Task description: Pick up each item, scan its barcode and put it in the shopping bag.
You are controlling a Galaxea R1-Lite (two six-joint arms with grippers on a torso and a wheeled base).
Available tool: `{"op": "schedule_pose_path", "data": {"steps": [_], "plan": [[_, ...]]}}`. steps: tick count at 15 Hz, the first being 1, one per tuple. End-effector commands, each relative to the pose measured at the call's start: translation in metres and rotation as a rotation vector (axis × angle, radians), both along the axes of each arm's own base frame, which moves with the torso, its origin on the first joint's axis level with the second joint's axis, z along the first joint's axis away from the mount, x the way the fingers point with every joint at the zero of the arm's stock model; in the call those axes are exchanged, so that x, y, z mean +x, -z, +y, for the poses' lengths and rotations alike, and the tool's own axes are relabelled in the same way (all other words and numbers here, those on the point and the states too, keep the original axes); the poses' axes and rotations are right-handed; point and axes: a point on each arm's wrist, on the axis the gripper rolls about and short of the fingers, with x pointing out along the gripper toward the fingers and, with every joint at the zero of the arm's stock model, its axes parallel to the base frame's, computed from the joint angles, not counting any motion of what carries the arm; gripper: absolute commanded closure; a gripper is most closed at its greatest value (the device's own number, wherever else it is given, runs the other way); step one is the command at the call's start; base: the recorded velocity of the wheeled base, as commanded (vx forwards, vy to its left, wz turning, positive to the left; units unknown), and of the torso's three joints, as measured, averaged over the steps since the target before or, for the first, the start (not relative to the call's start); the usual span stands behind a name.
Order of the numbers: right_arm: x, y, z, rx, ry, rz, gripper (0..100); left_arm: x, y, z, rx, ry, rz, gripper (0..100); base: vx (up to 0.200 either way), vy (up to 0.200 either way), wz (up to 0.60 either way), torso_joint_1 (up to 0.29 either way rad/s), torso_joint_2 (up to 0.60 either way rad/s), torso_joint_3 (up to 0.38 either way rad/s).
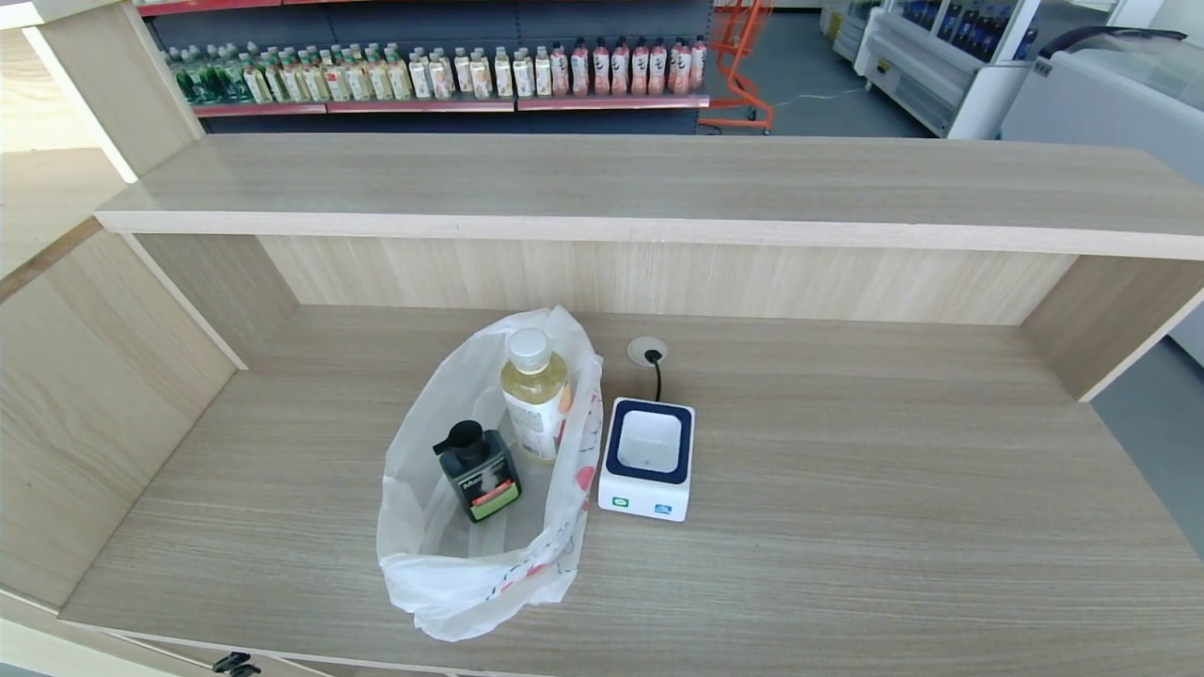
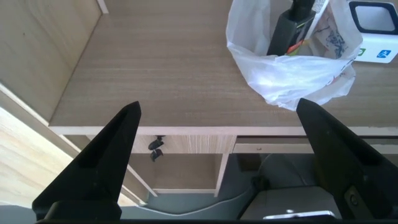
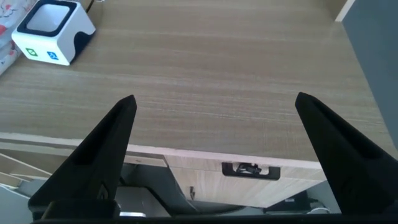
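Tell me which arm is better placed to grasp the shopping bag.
Probably left: the open left gripper is nearer the shopping bag; the scanner stands between the bag and the right gripper.

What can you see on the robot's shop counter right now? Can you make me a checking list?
Surface: pale wooden counter with a raised back wall.
Job's things: white plastic bag standing open, with a pale drink bottle and a dark bottle upright inside; white scanner beside the bag, on the robot's right.
Clutter: nothing seen.
Grippers: left gripper and right gripper both open and holding nothing, near the counter's front edge.
Cables: a black cable runs from the scanner into a round hole in the counter.
Surroundings: a shelf of drink bottles and freezers behind.
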Motion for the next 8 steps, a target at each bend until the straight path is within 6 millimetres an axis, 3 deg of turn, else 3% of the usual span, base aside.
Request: {"op": "schedule_pose_path", "data": {"steps": [1,2,8], "plan": [[0.0003,0.0,0.0,0.0,0.0,0.003,0,0.0001,0.0,0.0,0.0,-0.001,0.002,0,0.0,0.0,0.0,0.0,0.0,0.0],[0.0003,0.0001,0.0,-0.003,0.0,0.004,100,0.0001,0.0,0.0,0.0,-0.001,0.002,0,0.0,0.0,0.0,0.0,0.0,0.0],[0.0003,0.0001,0.0,0.0,0.0,0.005,100,0.0001,0.0,0.0,0.0,-0.001,0.002,0,0.0,0.0,0.0,0.0,0.0,0.0]]}}
